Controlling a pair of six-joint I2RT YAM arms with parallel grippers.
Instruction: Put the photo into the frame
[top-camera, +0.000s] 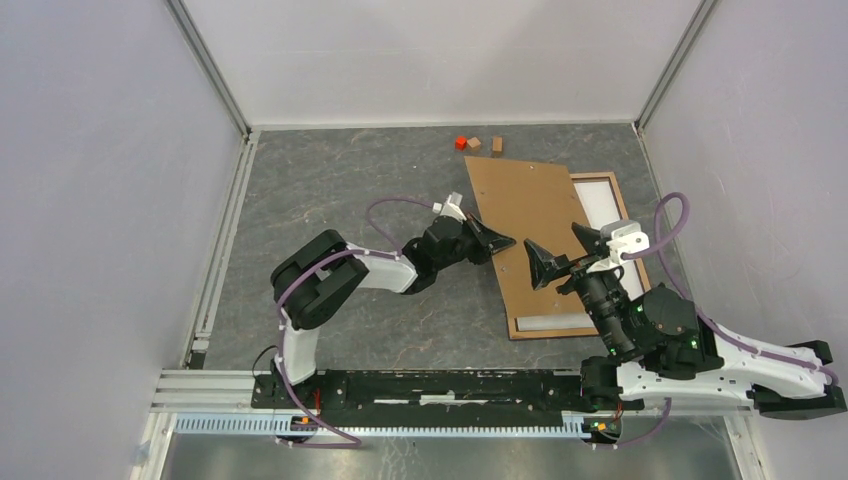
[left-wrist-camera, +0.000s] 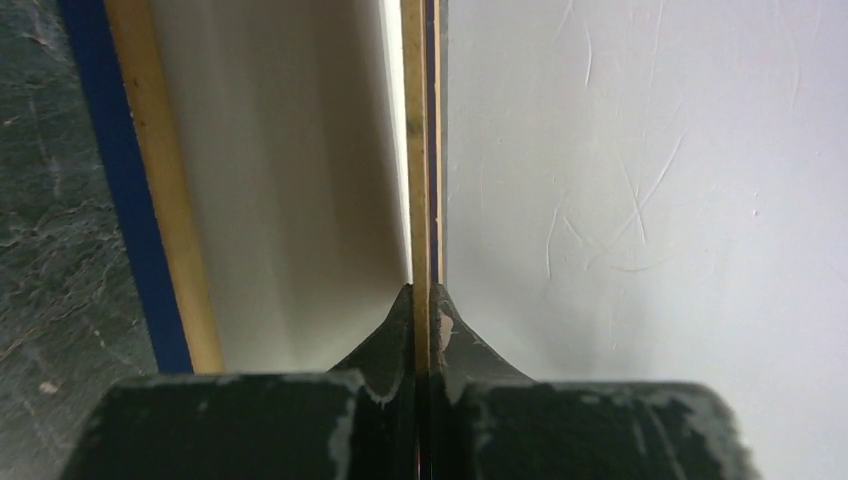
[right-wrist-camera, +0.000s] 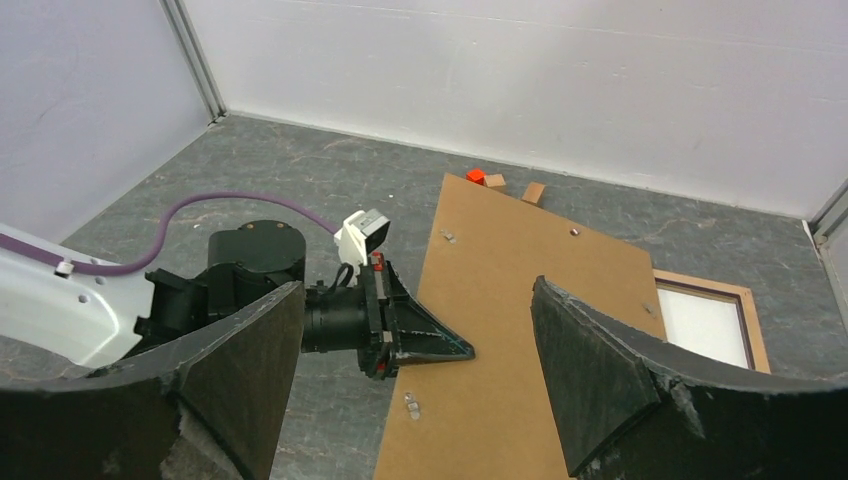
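From above, the frame (top-camera: 612, 178) lies flat on the right side of the table (top-camera: 340, 190), its pale wood rails showing at the far right corner and along the near edge. A brown board (top-camera: 525, 215) lies askew over most of it. A white panel (top-camera: 600, 205) fills the uncovered part inside the rails. The photo's printed face shows nowhere, so whether that panel is the photo cannot be told. The left gripper (top-camera: 505, 241) meets the board's left edge. The right gripper (top-camera: 563, 252) hangs over the board's near half with its fingers spread and nothing between them. A red block (top-camera: 460, 143) and two small wooden blocks (top-camera: 473, 144) sit near the back wall.

In the left wrist view, the left fingers are pressed together on the board's thin tan edge, seen edge-on with a dark line running along it. To the left, one frame rail lies on the table, blue outside and wood inside.

In the right wrist view, the wide-apart fingers frame the left gripper, whose tips pinch the board's left edge. The frame's far corner shows beyond the board on the right
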